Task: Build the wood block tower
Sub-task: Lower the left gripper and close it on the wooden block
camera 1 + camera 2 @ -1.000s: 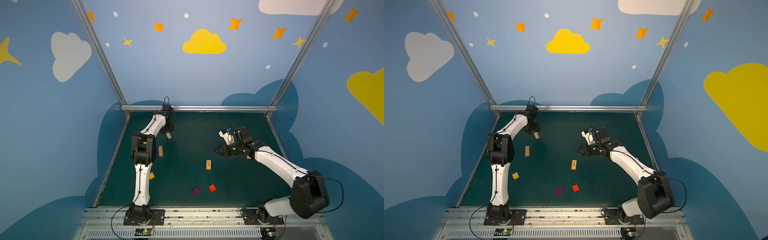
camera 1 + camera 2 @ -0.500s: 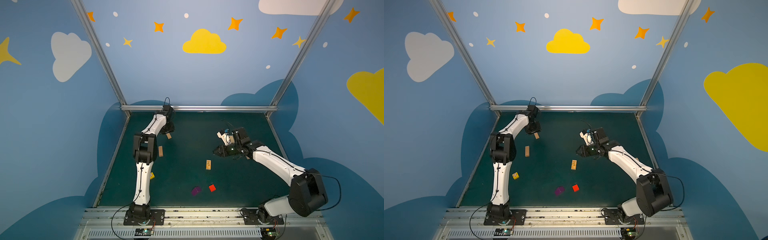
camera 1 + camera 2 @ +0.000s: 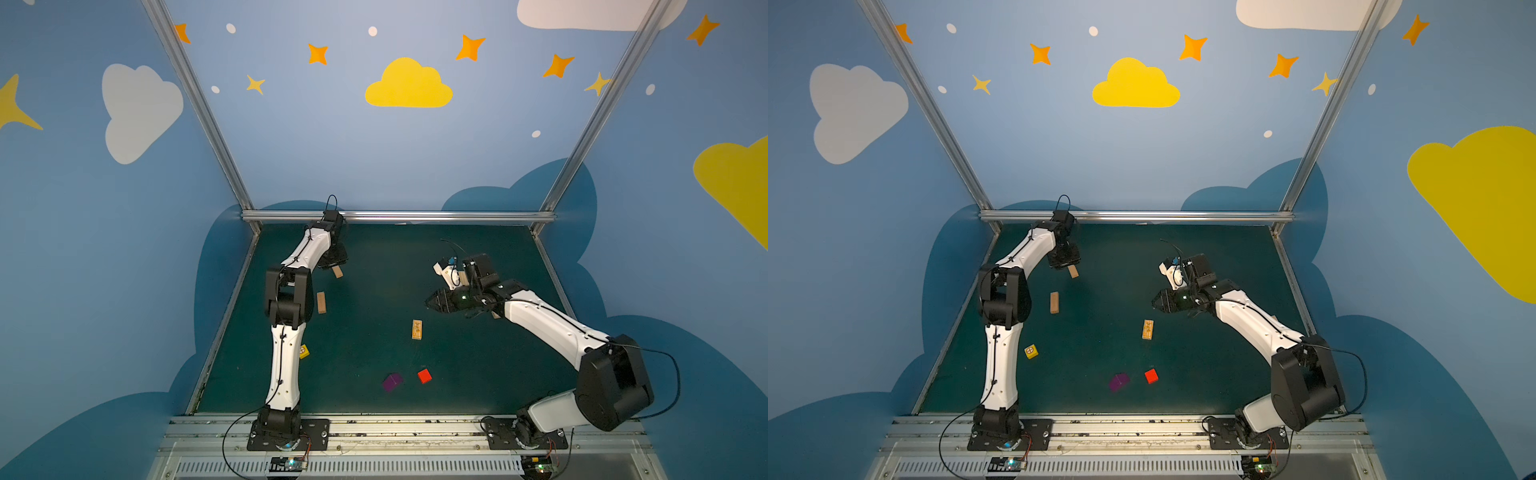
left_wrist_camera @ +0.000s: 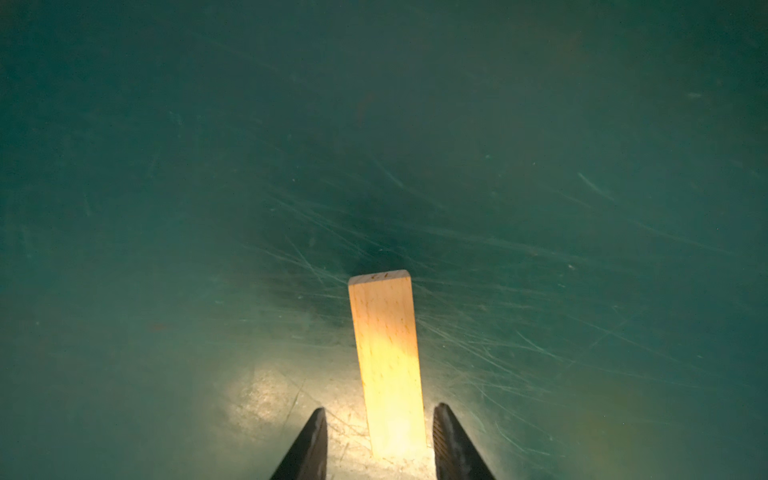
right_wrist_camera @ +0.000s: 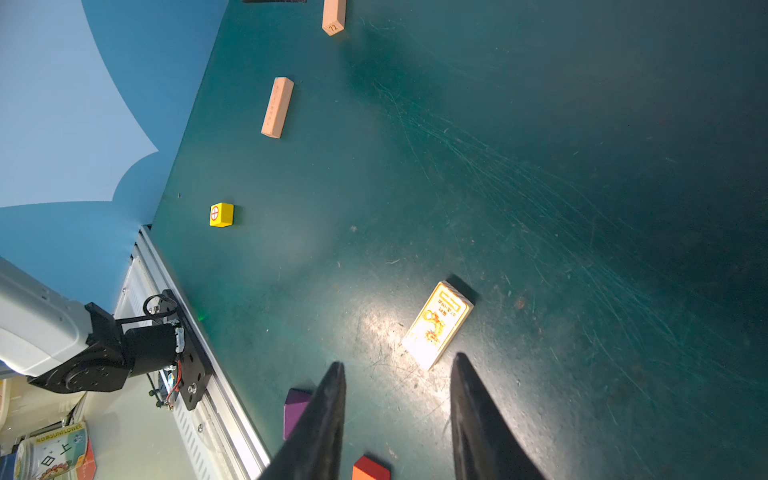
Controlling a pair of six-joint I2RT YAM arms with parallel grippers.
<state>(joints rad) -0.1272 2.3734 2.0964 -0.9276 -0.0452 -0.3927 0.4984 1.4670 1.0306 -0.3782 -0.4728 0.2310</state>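
Observation:
The wood blocks lie apart on the green mat, none stacked, and no tower is in view. My left gripper (image 3: 332, 264) (image 3: 1065, 260) (image 4: 381, 409) is at the back left, open. A plain tan plank (image 4: 384, 353) (image 3: 337, 272) lies flat between its fingers with a gap on each side. My right gripper (image 3: 430, 302) (image 3: 1156, 302) (image 5: 399, 361) hovers open and empty just beyond the orange-printed plank (image 3: 417, 329) (image 5: 438, 324). Another plank (image 3: 321, 302) (image 5: 277, 107), a yellow cube (image 3: 304, 351) (image 5: 221, 215), a purple cube (image 3: 392, 381) and a red cube (image 3: 424, 376) lie scattered.
The left arm's upright elbow (image 3: 287, 297) stands close to the second plank and the yellow cube. A metal rail (image 3: 399, 216) closes the mat's far edge and blue walls its sides. The arm bases sit on the front rail (image 3: 374, 428).
The right gripper has crept slightly left, toward the printed plank. The left gripper stays over its plank, its fingers a touch closer together.

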